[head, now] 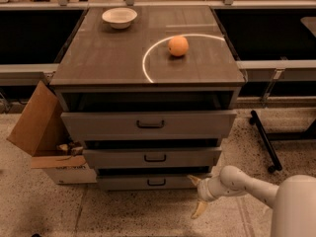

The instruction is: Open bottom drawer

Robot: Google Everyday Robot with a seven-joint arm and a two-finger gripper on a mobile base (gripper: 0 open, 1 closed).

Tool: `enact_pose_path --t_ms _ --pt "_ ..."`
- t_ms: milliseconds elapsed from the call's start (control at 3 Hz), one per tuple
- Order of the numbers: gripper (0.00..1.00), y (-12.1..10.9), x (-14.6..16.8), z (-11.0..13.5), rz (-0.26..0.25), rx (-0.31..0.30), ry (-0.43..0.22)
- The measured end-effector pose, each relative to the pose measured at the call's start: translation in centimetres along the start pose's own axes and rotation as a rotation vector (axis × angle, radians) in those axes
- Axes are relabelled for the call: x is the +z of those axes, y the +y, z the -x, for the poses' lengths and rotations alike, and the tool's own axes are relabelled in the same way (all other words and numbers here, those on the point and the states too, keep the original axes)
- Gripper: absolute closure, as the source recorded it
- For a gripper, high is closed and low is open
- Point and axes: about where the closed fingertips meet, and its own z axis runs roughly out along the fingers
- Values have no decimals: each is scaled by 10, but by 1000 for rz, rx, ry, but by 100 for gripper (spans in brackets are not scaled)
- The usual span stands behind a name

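Observation:
The bottom drawer (123,182) is the slimmest grey front, lowest of three in the cabinet, with a small dark loop handle (156,182) at its centre. It stands slightly out, less than the two drawers above. My gripper (196,195) is low above the floor, just in front of the drawer's right part and right of the handle. Its two tan fingers (199,210) are spread apart, one pointing up toward the drawer corner and one down, and hold nothing. The white arm (247,184) comes in from the lower right.
The middle drawer (113,158) and the tall top drawer (98,125) jut out above. An orange (178,46) and a white bowl (119,17) sit on the cabinet top (98,58). A cardboard box (42,132) leans at the left. A black wheeled leg (264,139) lies at the right.

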Motion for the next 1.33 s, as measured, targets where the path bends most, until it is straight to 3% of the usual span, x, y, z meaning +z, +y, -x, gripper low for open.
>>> enact_pose_path --t_ms 667,1333 --pt "0 -34 37 -14 -43 -113 24" --pt "0 -60 71 -21 -77 -169 86"
